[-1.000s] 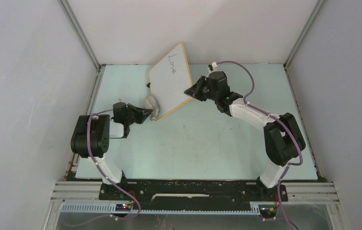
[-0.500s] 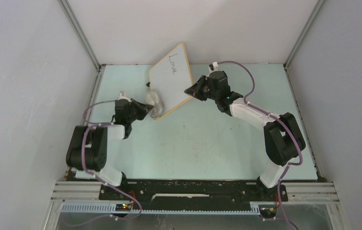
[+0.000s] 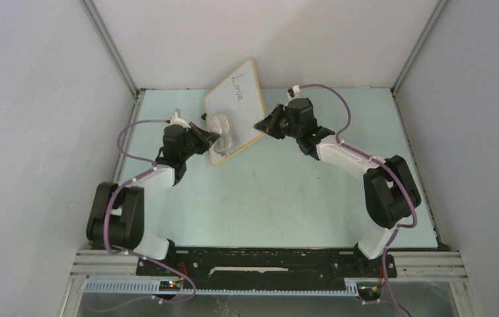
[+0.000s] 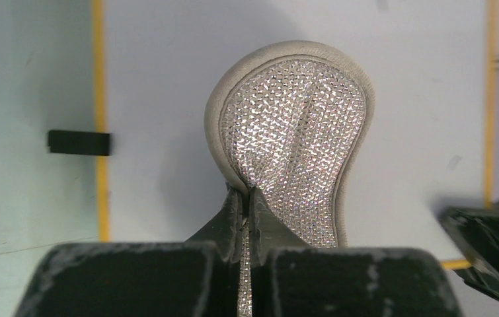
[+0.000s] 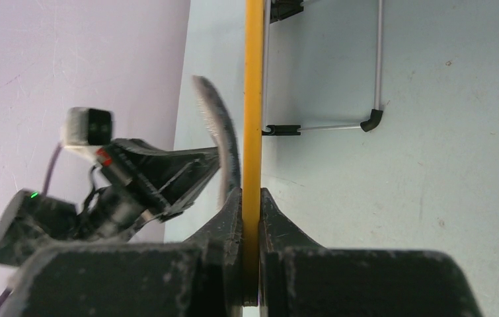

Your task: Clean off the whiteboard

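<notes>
Tan-framed whiteboard (image 3: pixel 241 105), clamped in right tool (image 3: pixel 260 125), faces pad (image 3: pixel 222 129) in left tool (image 3: pixel 211 138).

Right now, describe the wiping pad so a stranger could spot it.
On the pale green table stands a tilted white board with an orange frame, clamped by the right gripper. Before its face, the left gripper pinches a grey oval cloth pad, the only soft, mesh-textured thing.

Dark handwritten word "Love" near the top of the small white tan-framed whiteboard (image 3: pixel 244 111); nothing else readable.
</notes>
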